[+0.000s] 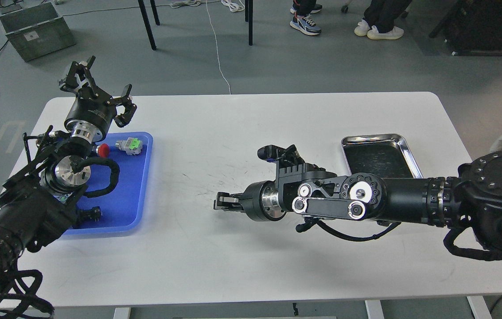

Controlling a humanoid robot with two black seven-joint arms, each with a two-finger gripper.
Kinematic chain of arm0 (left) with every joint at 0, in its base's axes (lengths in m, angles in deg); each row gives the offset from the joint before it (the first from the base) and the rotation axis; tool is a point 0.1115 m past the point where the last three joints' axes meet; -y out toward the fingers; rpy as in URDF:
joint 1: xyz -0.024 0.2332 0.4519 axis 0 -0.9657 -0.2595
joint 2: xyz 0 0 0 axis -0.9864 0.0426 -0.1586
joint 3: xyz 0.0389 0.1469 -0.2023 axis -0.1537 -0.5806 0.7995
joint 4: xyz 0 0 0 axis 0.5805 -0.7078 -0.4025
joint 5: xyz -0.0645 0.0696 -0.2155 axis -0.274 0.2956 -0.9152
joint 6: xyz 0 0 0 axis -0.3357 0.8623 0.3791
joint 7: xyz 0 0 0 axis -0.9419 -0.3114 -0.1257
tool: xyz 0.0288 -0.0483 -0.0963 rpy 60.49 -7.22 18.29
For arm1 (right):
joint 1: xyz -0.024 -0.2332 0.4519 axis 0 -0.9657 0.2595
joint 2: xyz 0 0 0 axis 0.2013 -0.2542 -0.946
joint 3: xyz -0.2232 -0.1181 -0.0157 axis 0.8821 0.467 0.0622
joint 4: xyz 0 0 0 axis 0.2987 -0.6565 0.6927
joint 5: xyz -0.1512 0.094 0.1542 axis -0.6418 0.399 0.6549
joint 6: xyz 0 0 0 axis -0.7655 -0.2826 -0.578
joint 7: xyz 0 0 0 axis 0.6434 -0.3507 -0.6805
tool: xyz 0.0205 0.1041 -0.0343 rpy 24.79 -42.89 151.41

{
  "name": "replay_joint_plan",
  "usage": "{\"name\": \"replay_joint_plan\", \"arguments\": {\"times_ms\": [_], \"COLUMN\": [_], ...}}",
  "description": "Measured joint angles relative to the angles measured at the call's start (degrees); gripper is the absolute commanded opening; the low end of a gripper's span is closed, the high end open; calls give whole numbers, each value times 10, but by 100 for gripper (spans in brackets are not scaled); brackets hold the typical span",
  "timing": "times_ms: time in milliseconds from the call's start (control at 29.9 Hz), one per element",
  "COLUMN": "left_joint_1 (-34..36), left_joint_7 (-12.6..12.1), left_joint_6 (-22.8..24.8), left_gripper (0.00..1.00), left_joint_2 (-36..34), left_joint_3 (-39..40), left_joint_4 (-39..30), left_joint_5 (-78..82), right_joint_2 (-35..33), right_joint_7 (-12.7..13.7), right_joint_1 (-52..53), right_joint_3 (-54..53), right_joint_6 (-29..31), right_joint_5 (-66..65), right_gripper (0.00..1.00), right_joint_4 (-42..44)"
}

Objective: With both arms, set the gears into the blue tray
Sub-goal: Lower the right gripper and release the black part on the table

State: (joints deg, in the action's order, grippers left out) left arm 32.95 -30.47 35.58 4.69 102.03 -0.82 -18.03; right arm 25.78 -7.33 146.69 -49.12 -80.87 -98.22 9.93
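Spreading wide and empty, the left black claw gripper (100, 84) hangs over the far end of one flat bright-blue plastic tray (138, 195). Right black gripper (220, 201): low over the white table (233, 133), right of the tray, jaws closed. Tiny black gears: none discernible. One red-capped button (103, 150), one green-topped grey part (130, 145) inside the tray; one steel tray (406, 148) far right. Left arm nearer.

Both my arms are matte black with silver wrist rings. Left arm (51, 177): looped black corrugated cable, claw-like black gripper (98, 86) with pale fingertip pads. Right arm (366, 197): white-centred round joint caps ringed with small screws, ribbed black housing, thin black cable hanging underneath, blue accent on top.
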Motion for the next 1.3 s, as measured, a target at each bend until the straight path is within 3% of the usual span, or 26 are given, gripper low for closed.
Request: {"name": "replay_joint_plan", "arguments": {"times_ms": [267,334,601,701,768,802,1002,1303], "left_joint_1": [1,1,1,1,1,1,1,4], "left_joint_7": [0,0,0,1,1,1,1,-5], "left_joint_6": [1,1,1,1,1,1,-3,-6], "left_gripper": [98,98,98,98,98,98,98,98], "left_joint_2": [-1,-1,-2,-3,-3,-3,-4,-14], "left_joint_3": [0,0,0,0,0,0,0,1], "left_joint_4": [0,0,0,0,0,0,0,2], "left_joint_5": [0,0,0,0,0,0,0,-1], "right_joint_2": [0,0,0,0,0,0,0,0], "right_joint_7": [-1,-1,2,1,-1,-1,0,1], "right_joint_1": [-4,-6,-15,-18,-18,-18,-11,0], "right_joint_3": [0,0,0,0,-1,-2,-52,-248], "right_joint_6": [0,0,1,-2,-6,-8,-14,17], "right_joint_5": [0,0,-1,0,0,0,2,43], "right_gripper": [17,25,42,57,77,81,85,90], "right_joint_4": [-10,-10,-10,-7,-6,-6,27,162]}}
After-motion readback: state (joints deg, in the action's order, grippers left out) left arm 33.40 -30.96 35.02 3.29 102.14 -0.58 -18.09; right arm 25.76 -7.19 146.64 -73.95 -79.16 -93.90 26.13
